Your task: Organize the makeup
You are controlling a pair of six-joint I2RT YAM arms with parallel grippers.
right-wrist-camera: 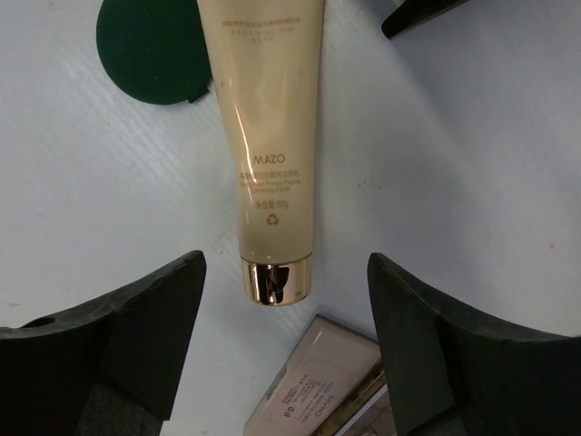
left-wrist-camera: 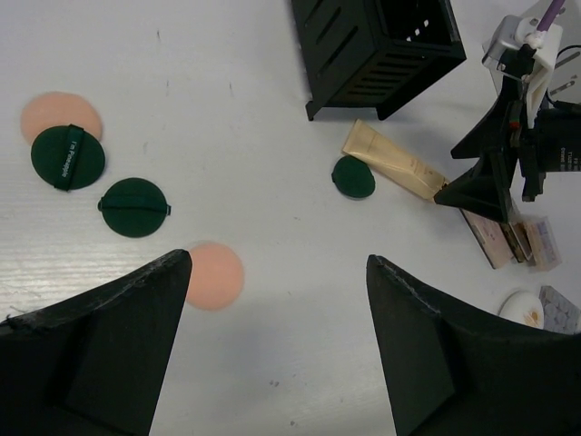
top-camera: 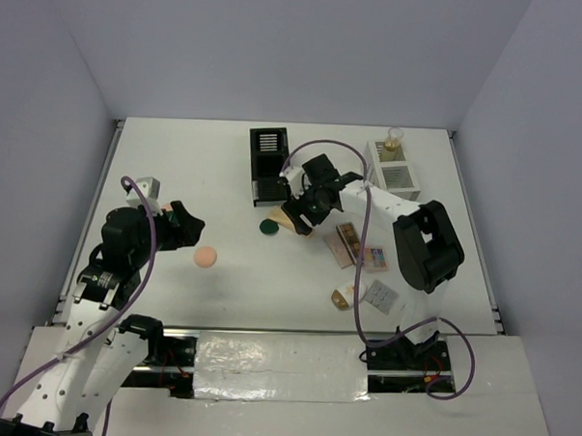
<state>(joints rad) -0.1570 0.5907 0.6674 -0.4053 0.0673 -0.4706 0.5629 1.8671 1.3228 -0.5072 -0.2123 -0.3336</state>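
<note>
The right end effector (right-wrist-camera: 285, 259) is released, its two black fingers (right-wrist-camera: 136, 336) spread wide with nothing in them. In its wrist view the gold-capped end of the beige tube (right-wrist-camera: 263, 154) lies in the gap between them, and neither finger touches it. The tube lies flat on the white desk (top-camera: 177, 165). Its far end is just beside the dark green puff (right-wrist-camera: 154, 54), and its cap points toward a flat palette (right-wrist-camera: 318, 381) close by.

From above, this end effector hangs just in front of the black slotted box (top-camera: 269, 164). The tube and the green puff lie beside that box's near corner. Two palettes (top-camera: 359, 250) lie side by side to the right of the tube, partly under the right arm. Nearer the arm bases are a white-gold oval compact (top-camera: 344, 298) and a small pale grid-patterned case (top-camera: 381, 297), close together. A gold-capped bottle (top-camera: 393, 140) stands at the far end of the white grid-sided box (top-camera: 397, 174), well apart from the rest.

The left end effector (left-wrist-camera: 279, 257) is also released and holds nothing. Its jaws are wide apart over bare desk on the left side. A peach puff (left-wrist-camera: 215, 274) lies just beside its left finger (left-wrist-camera: 109, 336), partly hidden by it in the wrist view. Further left in that view are two dark green puffs (left-wrist-camera: 133, 207), one of them resting partly over a second peach puff (left-wrist-camera: 54, 111).
</note>
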